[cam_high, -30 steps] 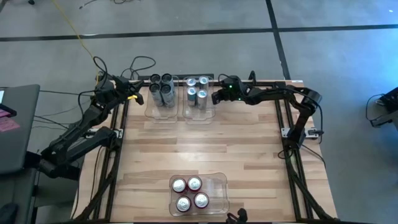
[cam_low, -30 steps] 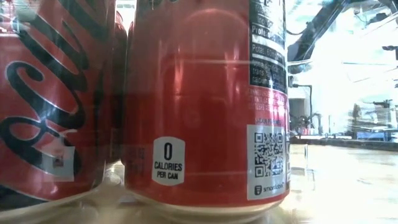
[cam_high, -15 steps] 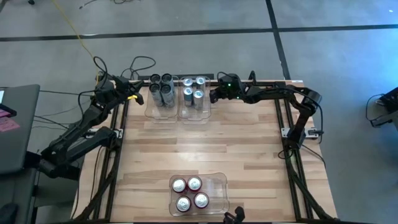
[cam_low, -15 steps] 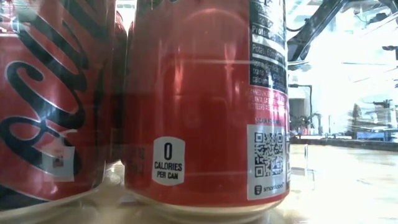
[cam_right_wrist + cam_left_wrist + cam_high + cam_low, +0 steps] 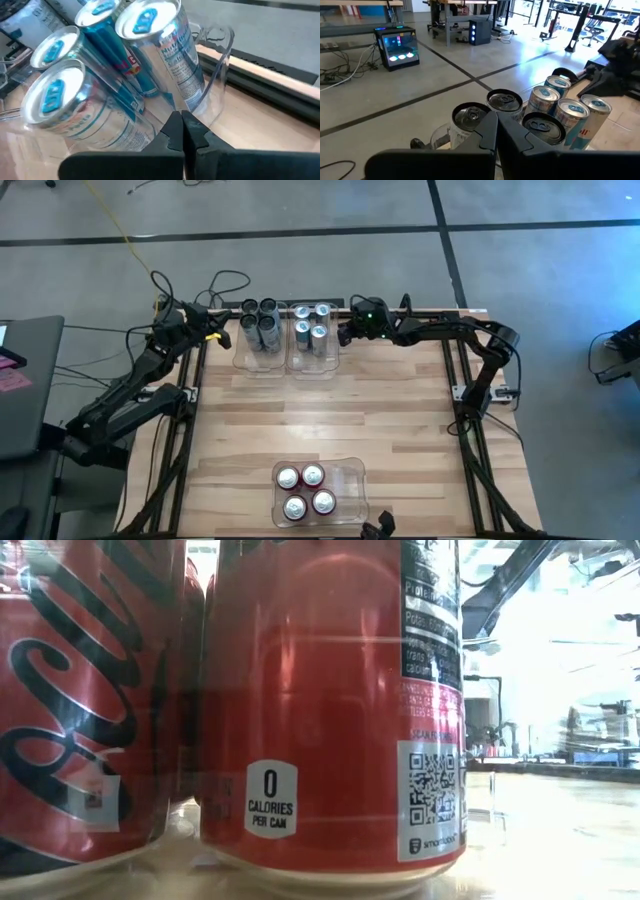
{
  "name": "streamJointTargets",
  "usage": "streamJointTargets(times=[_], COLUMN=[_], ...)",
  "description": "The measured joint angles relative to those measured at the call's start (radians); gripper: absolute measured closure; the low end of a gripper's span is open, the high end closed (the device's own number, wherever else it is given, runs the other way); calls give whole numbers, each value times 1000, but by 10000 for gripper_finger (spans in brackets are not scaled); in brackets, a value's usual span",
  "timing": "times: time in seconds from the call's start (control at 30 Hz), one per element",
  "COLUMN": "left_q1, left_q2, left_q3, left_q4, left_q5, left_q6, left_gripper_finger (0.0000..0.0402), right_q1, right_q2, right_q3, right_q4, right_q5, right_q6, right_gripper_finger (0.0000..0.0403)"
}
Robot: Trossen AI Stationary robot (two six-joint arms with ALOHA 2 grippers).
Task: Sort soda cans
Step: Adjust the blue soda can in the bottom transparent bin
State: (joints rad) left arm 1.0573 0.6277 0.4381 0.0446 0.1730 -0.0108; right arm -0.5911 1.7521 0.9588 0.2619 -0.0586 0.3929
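Several silver-and-blue soda cans (image 5: 312, 328) stand upright in a clear bin (image 5: 217, 75) at the table's far edge. Several dark grey cans (image 5: 260, 320) stand in a second clear bin just to its left. Several red cans (image 5: 305, 490) stand in a third clear bin at the near edge and fill the low view (image 5: 320, 700). My right gripper (image 5: 345, 333) is shut at the right side of the silver-and-blue bin. My left gripper (image 5: 222, 335) is shut just left of the grey cans' bin, with the grey cans (image 5: 505, 107) right ahead of it. My right gripper has its shut fingertips (image 5: 175, 125) up by the top of the right wall (image 5: 200, 107) of the silver-and-blue cans' bin. It comes roughly level from the table's right side. The bin stands flat on the table. My left gripper: I cannot tell whether it touches the grey cans' bin.
The two far bins stand side by side, almost touching. Bare wooden table (image 5: 320, 410) lies between them and the near bin. Cables (image 5: 225, 280) lie on the floor beyond the far edge. Black frame rails run along both sides of the table.
My right gripper has moved a little toward the table's left edge, staying shut. The silver-and-blue cans' bin has slid left along the table with it and now stands close against the grey cans' bin. The cans have stayed upright.
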Motion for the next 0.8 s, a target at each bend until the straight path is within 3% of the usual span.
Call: streamJointTargets(times=[0.23, 0.4, 0.6, 0.8], left_q1=[0, 0, 0, 0], left_q2=[0, 0, 0, 0], left_q3=[0, 0, 0, 0], left_q4=[-36, -35, -36, -35], left_q5=[0, 0, 0, 1], left_q6=[58, 67, 66, 67], left_gripper_finger=[401, 401, 401, 401], right_q1=[0, 43, 139, 145], right_q2=[-152, -234, -235, -208], right_q3=[-1, 0, 0, 4], right_q4=[-138, -64, 56, 88], right_q5=[0, -51, -59, -50], right_q6=[-62, -171, -364, -231], right_gripper_finger=[351, 299, 184, 76])
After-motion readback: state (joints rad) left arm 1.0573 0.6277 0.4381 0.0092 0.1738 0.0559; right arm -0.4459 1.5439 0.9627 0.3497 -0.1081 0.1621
